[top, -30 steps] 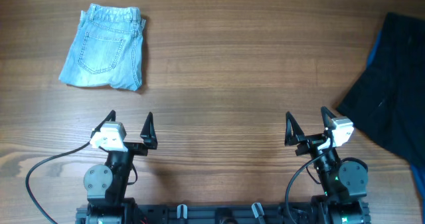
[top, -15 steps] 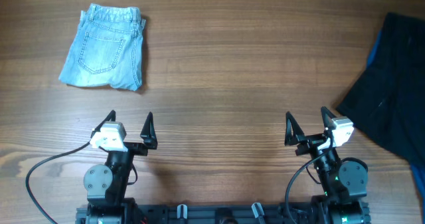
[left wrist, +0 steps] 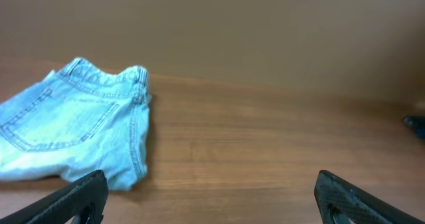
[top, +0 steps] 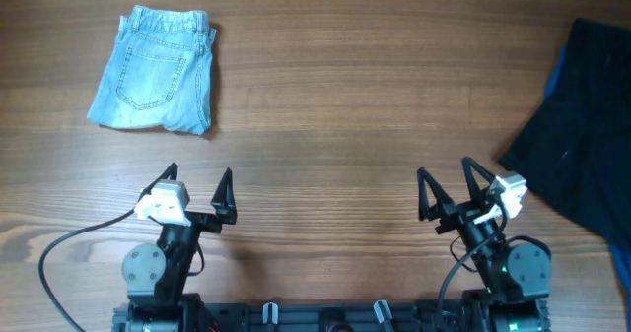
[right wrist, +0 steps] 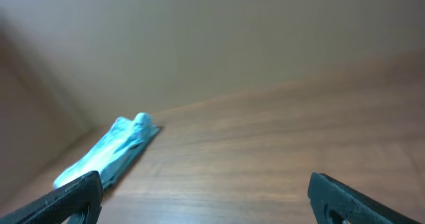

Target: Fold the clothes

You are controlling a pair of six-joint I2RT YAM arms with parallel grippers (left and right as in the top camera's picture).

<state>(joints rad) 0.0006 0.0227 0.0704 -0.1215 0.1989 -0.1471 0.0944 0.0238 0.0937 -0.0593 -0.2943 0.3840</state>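
The large black shorts [top: 582,135] lie crumpled at the right edge of the table, with a strip of royal-blue garment [top: 558,71] showing at their left edge. The pale-blue denim shorts [top: 156,69] lie folded at the far left; they also show in the left wrist view [left wrist: 73,121] and, small and far off, in the right wrist view [right wrist: 109,151]. My left gripper [top: 195,189] is open and empty near the front edge. My right gripper [top: 446,186] is open and empty at the front right, left of the black shorts.
The wooden table [top: 335,105] stretches bare between the denim shorts and the black pile. A cable [top: 69,248] loops from the left arm base at the front left.
My right gripper has swung to the left, turning toward the table's middle. The left arm and the clothes have not moved.
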